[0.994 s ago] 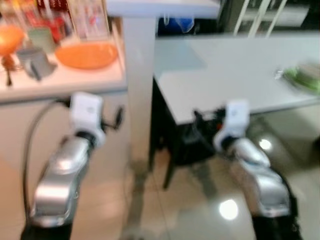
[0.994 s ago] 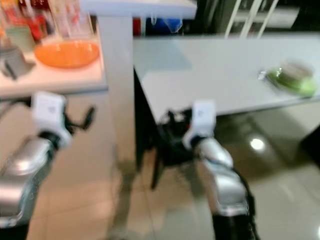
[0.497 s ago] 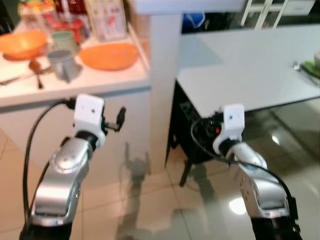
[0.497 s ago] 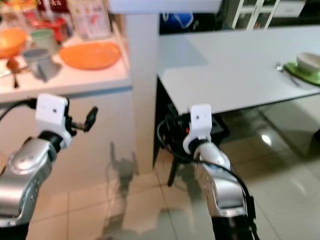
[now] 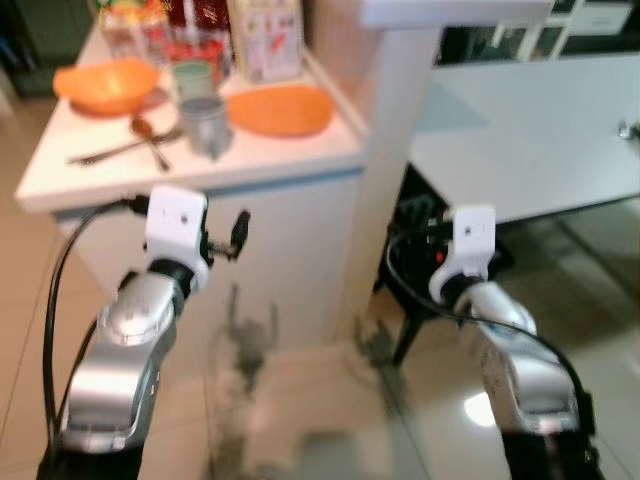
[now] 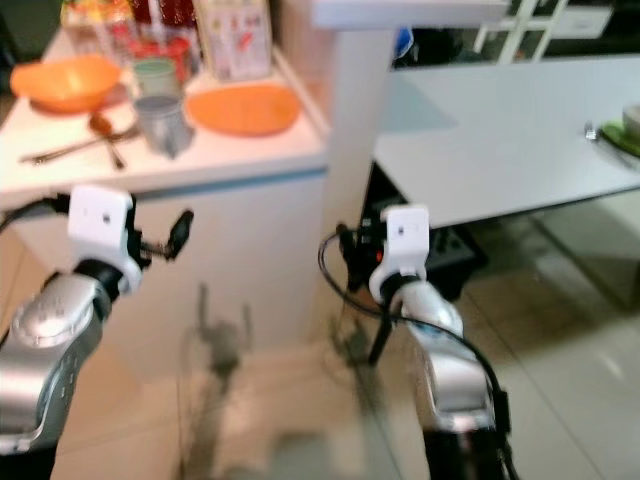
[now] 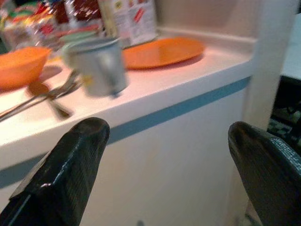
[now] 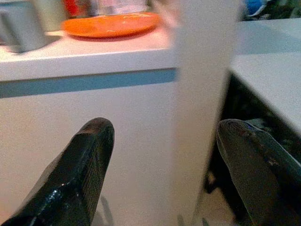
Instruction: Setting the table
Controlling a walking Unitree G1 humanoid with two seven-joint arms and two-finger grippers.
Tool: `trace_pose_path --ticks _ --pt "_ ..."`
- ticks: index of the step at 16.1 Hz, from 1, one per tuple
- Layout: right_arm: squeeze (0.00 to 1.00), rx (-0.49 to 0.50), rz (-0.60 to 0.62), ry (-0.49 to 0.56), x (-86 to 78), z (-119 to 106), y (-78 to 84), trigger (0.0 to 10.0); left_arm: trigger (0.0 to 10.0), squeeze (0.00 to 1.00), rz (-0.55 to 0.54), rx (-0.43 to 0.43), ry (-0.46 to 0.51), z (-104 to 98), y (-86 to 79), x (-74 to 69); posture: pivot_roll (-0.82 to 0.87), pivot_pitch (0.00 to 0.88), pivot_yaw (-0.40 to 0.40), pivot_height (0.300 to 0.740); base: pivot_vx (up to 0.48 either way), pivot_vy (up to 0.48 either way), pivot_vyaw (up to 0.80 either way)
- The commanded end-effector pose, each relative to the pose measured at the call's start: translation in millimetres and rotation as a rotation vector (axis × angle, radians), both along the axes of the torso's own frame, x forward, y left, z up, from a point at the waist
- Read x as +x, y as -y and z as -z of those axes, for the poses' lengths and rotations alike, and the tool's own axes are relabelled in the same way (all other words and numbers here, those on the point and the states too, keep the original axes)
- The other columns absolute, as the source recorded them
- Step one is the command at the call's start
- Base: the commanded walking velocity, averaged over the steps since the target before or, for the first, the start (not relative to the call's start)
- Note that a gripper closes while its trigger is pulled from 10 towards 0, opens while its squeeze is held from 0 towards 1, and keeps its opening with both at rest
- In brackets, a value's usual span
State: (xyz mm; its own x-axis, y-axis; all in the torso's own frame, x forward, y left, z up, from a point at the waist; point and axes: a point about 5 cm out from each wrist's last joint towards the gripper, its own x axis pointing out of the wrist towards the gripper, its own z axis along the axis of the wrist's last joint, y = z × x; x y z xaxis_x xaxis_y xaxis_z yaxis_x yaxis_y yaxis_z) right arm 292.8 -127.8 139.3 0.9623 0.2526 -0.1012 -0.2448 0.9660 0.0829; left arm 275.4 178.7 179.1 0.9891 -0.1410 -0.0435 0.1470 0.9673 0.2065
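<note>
While the spoons (image 5: 130,148) lie flat on the white counter (image 5: 300,160), one handle running toward its left edge, an orange plate (image 5: 280,108), grey cup (image 5: 205,125) and orange bowl (image 5: 105,85) sit nearby. The camera has swung left since earlier. Left gripper (image 7: 164,155) and right gripper (image 8: 164,155) hover low before the counter, fingers apart, empty. A white pillar (image 5: 400,150) separates counter from table (image 5: 540,130).

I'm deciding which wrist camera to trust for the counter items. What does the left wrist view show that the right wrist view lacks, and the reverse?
Left wrist view: the orange bowl, the spoons and the carton behind the orange plate.

Right wrist view: the grey dining table past the white pillar, with the dark space beneath it.

Both: the orange plate, the grey mug, the counter's blue stripe and the pillar, framed by an open gripper, the left gripper or the right gripper.
</note>
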Motion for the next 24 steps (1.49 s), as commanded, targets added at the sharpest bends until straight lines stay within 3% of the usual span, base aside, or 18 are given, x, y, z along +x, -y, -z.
trace_pose_path --ticks 1,6,8,15,20,24 --pt "0.00 -0.012 0.000 0.015 1.4 -3.6 -0.3 10.0 10.0 0.00 -0.015 0.004 0.006 -2.0 -2.3 0.5 0.09 0.000 -0.036 0.740 0.000 0.424 0.00" --pt "0.00 -0.008 0.012 0.018 1.7 -3.9 -1.4 10.0 10.0 0.00 -0.026 0.001 0.013 -3.0 -4.1 2.7 0.08 0.000 -0.031 0.740 0.000 0.336 0.00" --pt "0.00 -0.012 0.012 0.019 1.4 -4.2 0.6 10.0 10.0 0.00 -0.044 0.100 0.044 -6.3 -3.5 4.7 0.08 0.000 -0.033 0.740 0.000 -0.240 0.00" --pt "0.00 -0.023 0.009 0.069 6.6 -16.6 -1.7 10.0 10.0 0.00 -0.132 0.048 0.130 -13.7 -9.1 7.9 0.09 0.000 -0.042 0.740 0.000 -0.137 0.00" --pt "0.00 -0.032 -0.065 0.107 7.9 -28.6 -11.2 10.0 10.0 0.00 -0.029 -0.008 0.151 -15.4 4.7 8.2 0.08 0.000 -0.032 0.740 0.000 0.000 0.00" --pt "0.00 -0.068 -0.138 0.101 4.9 -24.3 -19.4 10.0 10.0 0.00 -0.035 0.014 0.160 -15.9 -3.7 5.9 0.10 0.000 -0.064 0.740 0.315 0.000 0.32"
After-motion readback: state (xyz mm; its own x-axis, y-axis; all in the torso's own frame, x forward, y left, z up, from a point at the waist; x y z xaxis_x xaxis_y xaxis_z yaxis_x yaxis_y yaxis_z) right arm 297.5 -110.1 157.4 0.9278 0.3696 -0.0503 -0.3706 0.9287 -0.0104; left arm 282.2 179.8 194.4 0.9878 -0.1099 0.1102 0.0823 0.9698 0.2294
